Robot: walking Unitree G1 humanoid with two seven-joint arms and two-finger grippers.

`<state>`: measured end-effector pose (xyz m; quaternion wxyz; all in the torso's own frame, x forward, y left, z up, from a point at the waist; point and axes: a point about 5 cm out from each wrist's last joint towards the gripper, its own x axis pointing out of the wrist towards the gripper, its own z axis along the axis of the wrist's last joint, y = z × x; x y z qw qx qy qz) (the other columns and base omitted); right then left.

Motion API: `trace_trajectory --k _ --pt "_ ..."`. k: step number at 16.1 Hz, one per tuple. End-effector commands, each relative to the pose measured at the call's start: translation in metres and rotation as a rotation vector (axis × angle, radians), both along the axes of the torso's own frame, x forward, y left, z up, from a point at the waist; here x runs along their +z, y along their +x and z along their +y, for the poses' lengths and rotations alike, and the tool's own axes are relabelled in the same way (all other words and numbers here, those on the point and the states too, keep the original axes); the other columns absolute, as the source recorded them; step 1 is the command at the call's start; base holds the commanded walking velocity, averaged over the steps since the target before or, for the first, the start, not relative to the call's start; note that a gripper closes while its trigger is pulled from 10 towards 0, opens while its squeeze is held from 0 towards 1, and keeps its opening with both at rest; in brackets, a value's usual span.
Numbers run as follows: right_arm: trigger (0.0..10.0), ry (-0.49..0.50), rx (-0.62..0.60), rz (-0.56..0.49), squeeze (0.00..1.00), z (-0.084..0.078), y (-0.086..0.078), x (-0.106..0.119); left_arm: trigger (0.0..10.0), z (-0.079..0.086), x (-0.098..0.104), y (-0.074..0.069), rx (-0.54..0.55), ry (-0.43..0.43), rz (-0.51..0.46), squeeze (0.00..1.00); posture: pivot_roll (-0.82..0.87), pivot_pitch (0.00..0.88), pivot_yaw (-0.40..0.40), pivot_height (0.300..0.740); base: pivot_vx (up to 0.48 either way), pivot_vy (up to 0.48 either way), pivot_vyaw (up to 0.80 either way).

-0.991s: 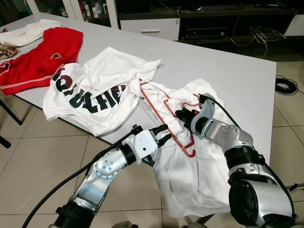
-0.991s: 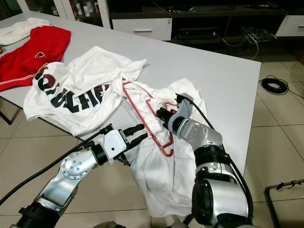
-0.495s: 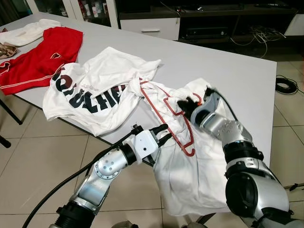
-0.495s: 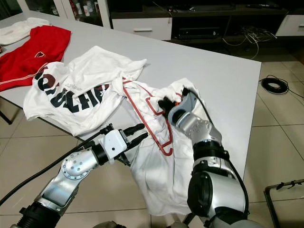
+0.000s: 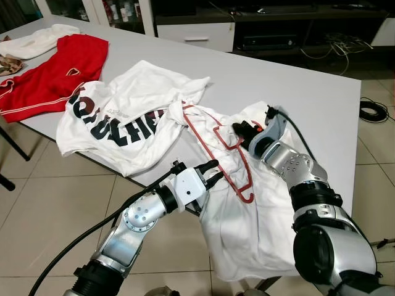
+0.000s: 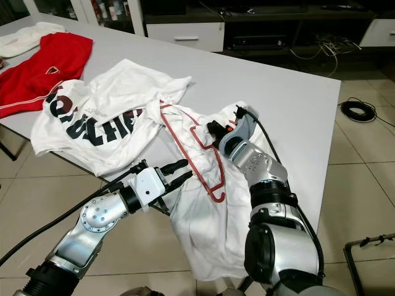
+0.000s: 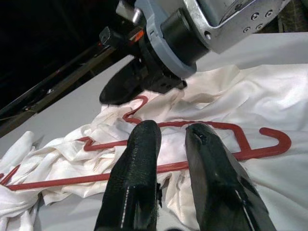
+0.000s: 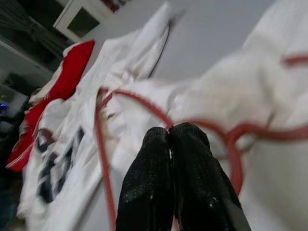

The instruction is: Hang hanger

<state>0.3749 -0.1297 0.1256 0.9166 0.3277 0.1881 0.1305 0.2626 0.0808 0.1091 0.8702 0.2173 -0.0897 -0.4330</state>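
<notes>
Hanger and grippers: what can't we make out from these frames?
- Red hanger: its far end runs under folds of the white shirt, so its whole shape is hidden in the eye views.
- Right gripper: fingers pressed together, but the blurred right wrist view does not show whether hanger or cloth is pinched.
- Left gripper: fingertips cover part of the hanger bar.

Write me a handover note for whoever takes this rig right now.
Left gripper: open, at the table's near edge, fingers pointing at the red hanger, holding nothing.
Right gripper: fingers shut together, raised above the white shirt beside the hanger's inner bars; whether it pinches anything cannot be told.
Hanger lies flat on the table, partly tangled in the shirt, which drapes over the edge. A printed white shirt lies to the left.
Done: nothing hung.
Left: grip the hanger, free it, hang it.
</notes>
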Motion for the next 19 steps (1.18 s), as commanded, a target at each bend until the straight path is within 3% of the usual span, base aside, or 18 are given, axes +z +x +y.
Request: trace_trajectory --k 1,2,5,9,10,11,15,19 --pt "10.0 -0.050 -0.021 -0.029 0.00 -0.005 -0.001 0.001 10.0 0.000 -0.001 0.001 -0.002 0.018 -0.004 0.00 -0.06 0.000 0.057 0.736 0.000 0.000 0.00" --pt "10.0 -0.067 -0.035 -0.030 1.00 -0.008 -0.002 -0.001 10.0 0.000 -0.001 0.001 0.002 0.009 -0.004 0.00 -0.06 0.000 0.057 0.736 0.000 0.000 0.00" --pt "10.0 -0.084 -0.062 -0.017 1.00 -0.017 -0.006 -0.008 10.0 0.003 0.002 0.003 0.032 -0.060 0.025 0.00 -0.06 0.000 0.057 0.736 0.000 0.000 0.00" --pt "10.0 -0.071 -0.074 0.031 1.00 -0.026 -0.011 -0.018 10.0 0.021 0.007 0.008 0.125 -0.200 0.099 0.00 -0.06 0.000 0.057 0.736 0.000 0.000 0.00" --pt "10.0 -0.060 -0.060 0.030 0.36 -0.025 -0.011 -0.017 10.0 0.026 0.006 0.009 0.142 -0.227 0.117 0.00 -0.06 0.000 0.057 0.736 0.000 0.000 0.00" --pt "10.0 -0.054 -0.033 0.030 0.00 -0.023 -0.011 -0.017 10.0 0.032 0.005 0.008 0.160 -0.237 0.130 0.00 -0.05 0.000 0.055 0.736 0.000 0.000 0.00" --pt "10.0 -0.061 0.081 0.054 0.00 -0.004 -0.015 -0.024 10.0 0.039 0.001 0.006 0.181 -0.235 0.150 0.00 -0.05 0.000 0.052 0.736 0.000 0.000 0.00" --pt "10.0 -0.046 0.136 0.126 0.00 0.009 -0.020 -0.034 10.0 0.034 -0.008 -0.004 0.153 -0.189 0.165 0.00 -0.04 0.000 0.042 0.736 0.000 0.000 0.00"
